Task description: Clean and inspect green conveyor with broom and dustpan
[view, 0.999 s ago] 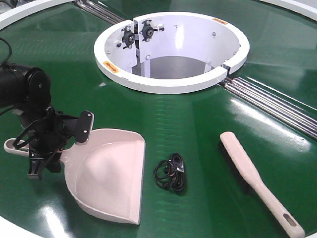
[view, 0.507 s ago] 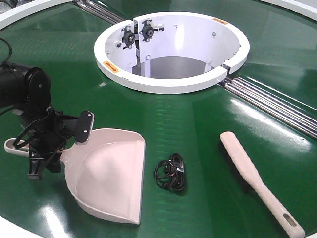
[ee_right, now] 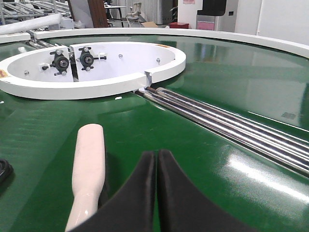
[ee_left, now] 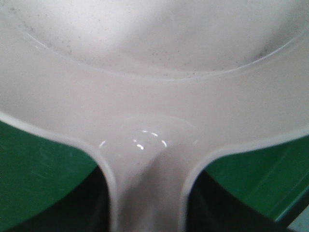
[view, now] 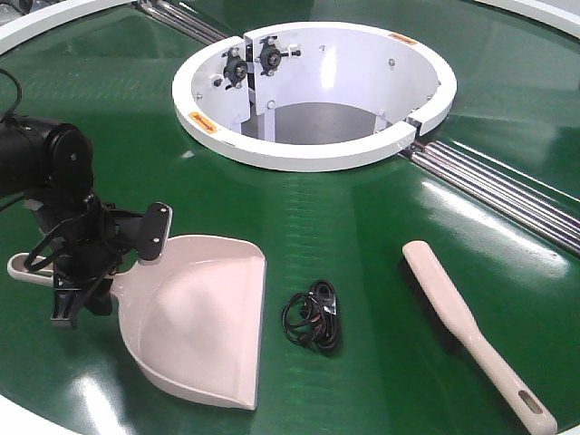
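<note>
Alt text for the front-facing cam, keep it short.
The black left gripper straddles the handle of a pale pink dustpan lying on the green conveyor. A small black cable bundle lies between the dustpan and the broom, with the white central ring behind them.

Green conveyor (view: 344,217): smooth glossy belt, strong lamp reflections. Rollers (view: 507,190): polished bare metal. White central ring (view: 299,154): smooth, semi-gloss finish. Dustpan (view: 204,317): smooth pale plastic, soft sheen, fine dark specks inside. Broom (view: 462,322): similar plastic, satin back.
</note>
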Controlling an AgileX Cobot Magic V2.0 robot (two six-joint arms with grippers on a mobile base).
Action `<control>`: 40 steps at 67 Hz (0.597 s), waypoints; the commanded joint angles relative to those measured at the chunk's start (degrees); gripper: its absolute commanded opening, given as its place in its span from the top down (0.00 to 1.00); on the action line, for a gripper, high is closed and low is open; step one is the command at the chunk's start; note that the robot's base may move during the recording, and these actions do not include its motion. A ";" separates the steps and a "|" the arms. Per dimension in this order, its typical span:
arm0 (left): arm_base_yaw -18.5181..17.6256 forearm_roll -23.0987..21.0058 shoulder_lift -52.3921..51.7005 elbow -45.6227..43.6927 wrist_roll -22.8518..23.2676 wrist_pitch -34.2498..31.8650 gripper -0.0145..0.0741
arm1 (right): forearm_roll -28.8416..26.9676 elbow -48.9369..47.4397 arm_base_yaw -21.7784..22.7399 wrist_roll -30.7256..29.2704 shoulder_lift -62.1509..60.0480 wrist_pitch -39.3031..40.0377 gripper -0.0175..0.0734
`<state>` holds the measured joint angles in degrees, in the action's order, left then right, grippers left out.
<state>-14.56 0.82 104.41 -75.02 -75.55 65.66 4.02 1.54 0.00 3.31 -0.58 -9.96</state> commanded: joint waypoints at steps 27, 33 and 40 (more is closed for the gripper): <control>-0.25 -0.82 -2.67 -1.58 1.30 -0.54 0.85 | 1.26 1.08 0.24 0.47 -1.04 9.05 0.82; -0.25 -0.82 -2.67 -1.58 1.30 -0.54 0.85 | 0.65 1.08 0.24 3.11 -1.04 15.98 0.82; -0.25 -0.82 -2.67 -1.58 1.30 -0.54 0.85 | 1.02 -1.29 0.24 3.01 -1.00 22.93 0.82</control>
<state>-14.56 0.82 104.41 -75.02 -75.55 65.66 4.48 1.54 0.00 5.97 -0.58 3.43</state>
